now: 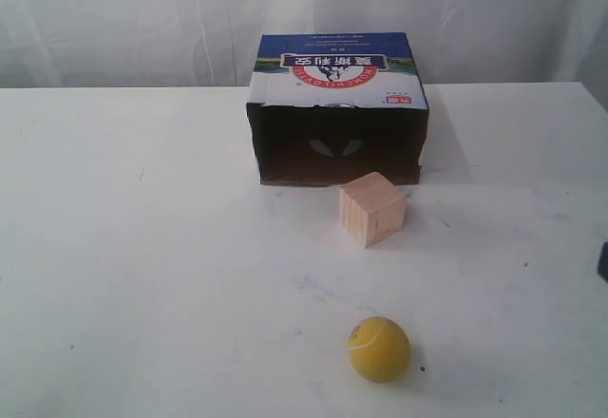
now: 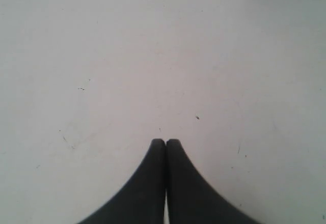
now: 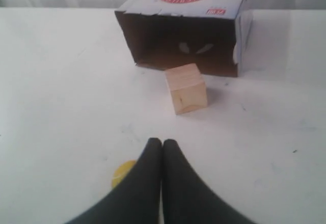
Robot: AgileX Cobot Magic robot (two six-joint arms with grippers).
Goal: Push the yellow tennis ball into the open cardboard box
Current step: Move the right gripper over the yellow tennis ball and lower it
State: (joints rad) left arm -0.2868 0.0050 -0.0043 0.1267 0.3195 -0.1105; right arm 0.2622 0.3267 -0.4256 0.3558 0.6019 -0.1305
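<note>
The yellow tennis ball (image 1: 379, 349) rests on the white table near the front, right of centre. In the right wrist view the ball (image 3: 122, 172) peeks out from behind one black finger. The open cardboard box (image 1: 337, 114) lies at the back with its dark opening facing the front; it also fills the far side of the right wrist view (image 3: 186, 30). My right gripper (image 3: 162, 143) is shut with nothing held, held up short of the ball. My left gripper (image 2: 166, 142) is shut over bare table. Neither gripper's fingers show in the exterior view.
A pale wooden cube (image 1: 372, 208) stands just in front of the box mouth, between the ball and the box, also seen as the cube (image 3: 186, 88) from the right wrist. A dark sliver (image 1: 602, 261) shows at the right edge. White curtain behind the table.
</note>
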